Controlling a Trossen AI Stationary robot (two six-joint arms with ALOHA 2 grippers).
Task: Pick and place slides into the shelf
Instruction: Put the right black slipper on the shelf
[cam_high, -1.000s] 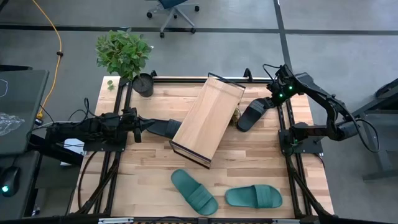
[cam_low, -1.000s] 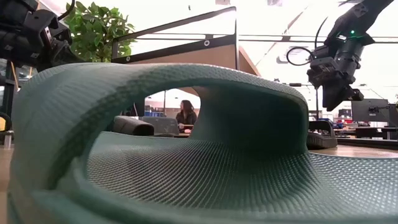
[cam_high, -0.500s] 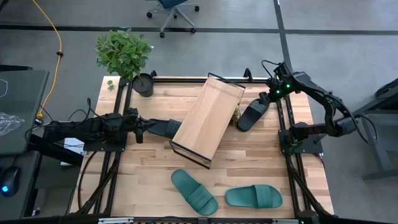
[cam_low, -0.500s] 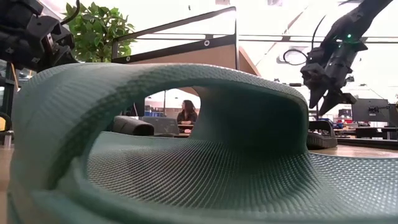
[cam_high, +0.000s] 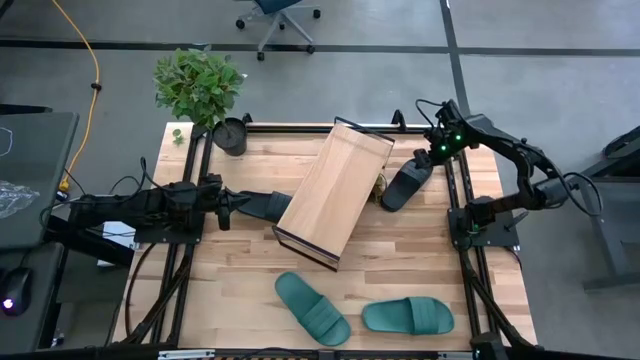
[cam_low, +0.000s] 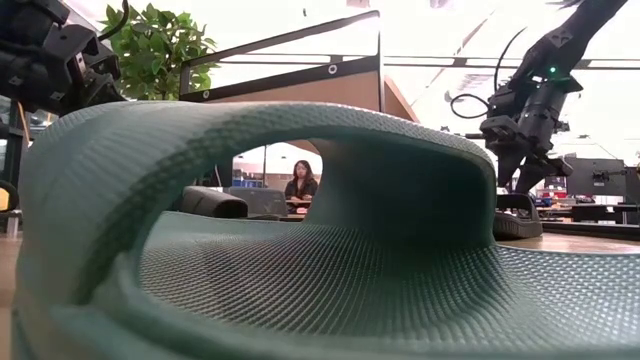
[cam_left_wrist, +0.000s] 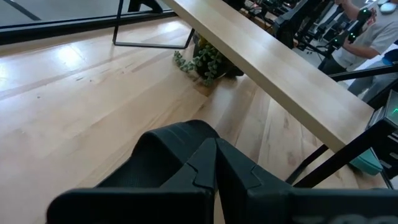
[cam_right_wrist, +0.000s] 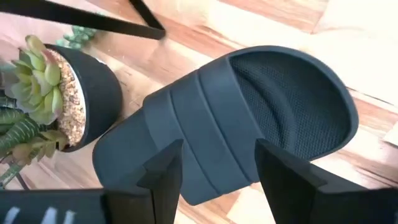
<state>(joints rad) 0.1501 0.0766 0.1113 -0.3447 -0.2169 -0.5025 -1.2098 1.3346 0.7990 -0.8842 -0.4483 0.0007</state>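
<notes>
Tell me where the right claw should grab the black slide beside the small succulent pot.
Grip the black slide across its wide strap, coming straight down. The strap arches above the sole, and the open right claw already straddles it; the succulent pot crowds the toe end.

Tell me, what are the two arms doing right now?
Right gripper open, straddling a black slide beside the shelf. Left gripper shut at the other black slide. Small potted succulent close by.

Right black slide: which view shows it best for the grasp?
Right wrist view: the black slide fills the frame between the open right gripper fingers. High view shows it small; low view only an edge; left wrist view misses it.
</notes>
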